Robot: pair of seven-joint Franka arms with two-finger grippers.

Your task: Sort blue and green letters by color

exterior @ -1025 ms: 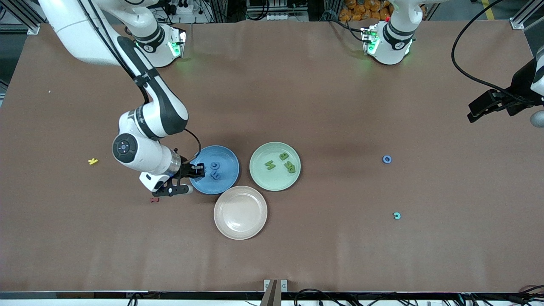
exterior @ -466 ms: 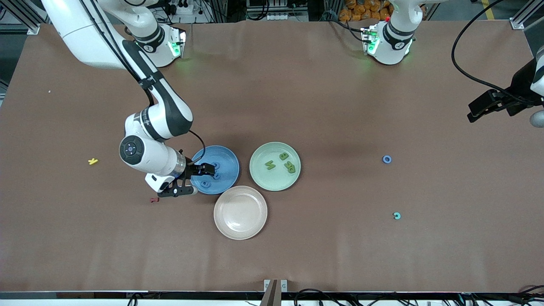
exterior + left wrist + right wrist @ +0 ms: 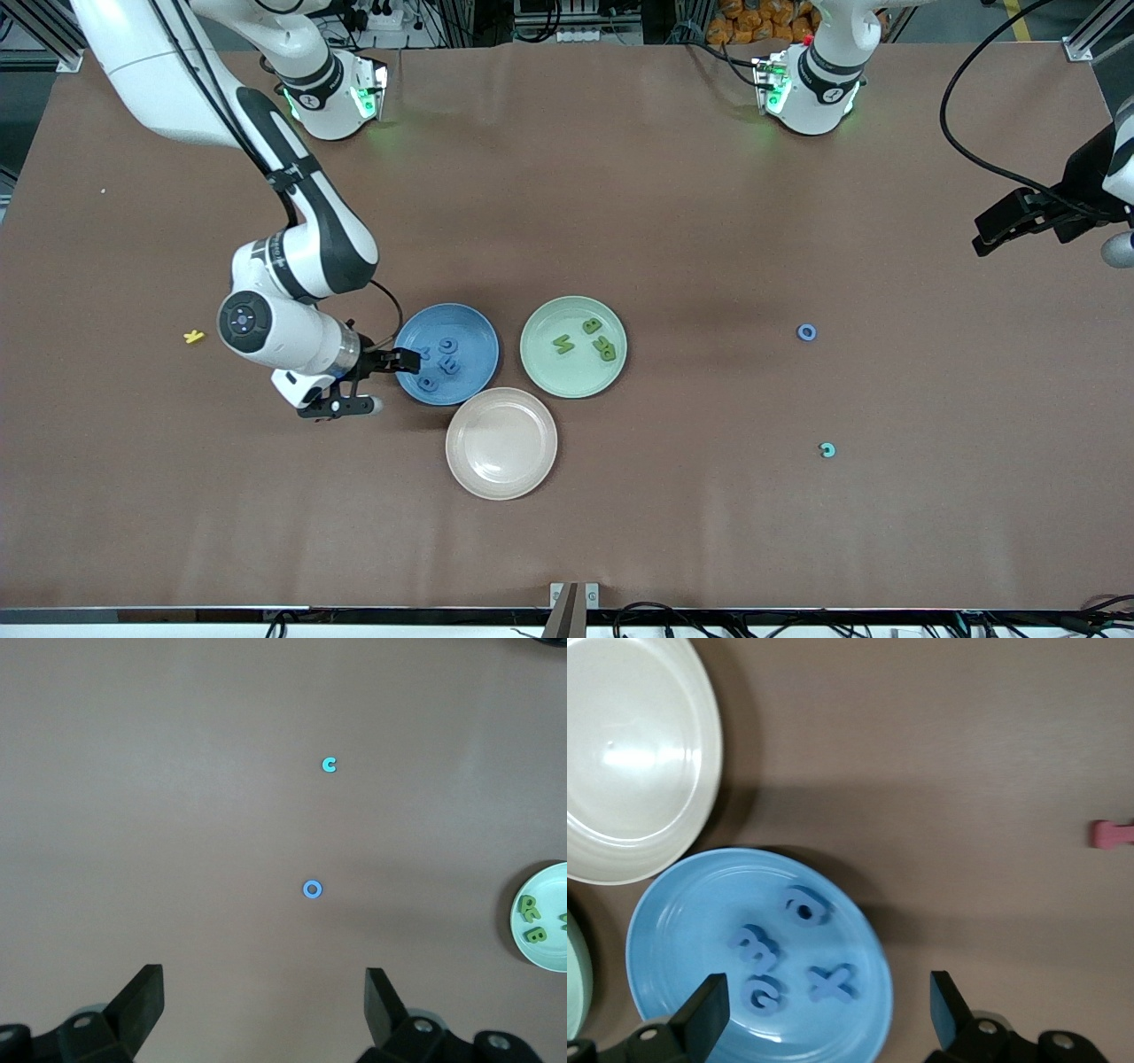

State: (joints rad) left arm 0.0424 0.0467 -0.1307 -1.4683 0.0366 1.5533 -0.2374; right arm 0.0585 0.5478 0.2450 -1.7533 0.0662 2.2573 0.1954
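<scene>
Starting nearest the front camera: cream plate [image 3: 501,443] sits bare, touching the blue plate [image 3: 474,377], which holds four blue letters [image 3: 443,361]. Green plate [image 3: 542,354], just beside it toward the left arm's end, holds three green letters [image 3: 586,338]. Right arm bends down from its base, elbow high, wrist turned down; right tool [image 3: 400,361] hangs over the blue plate's rim, fingers apart, nothing between them. Wide bare table toward the left arm's end carries only a teal letter [image 3: 827,450] and, farther, a blue ring letter [image 3: 806,332], well apart. Left arm waits at the table edge; left tool [image 3: 264,1001] spread, holding nothing. Yellow letter [image 3: 193,337] lies toward the right arm's end.
</scene>
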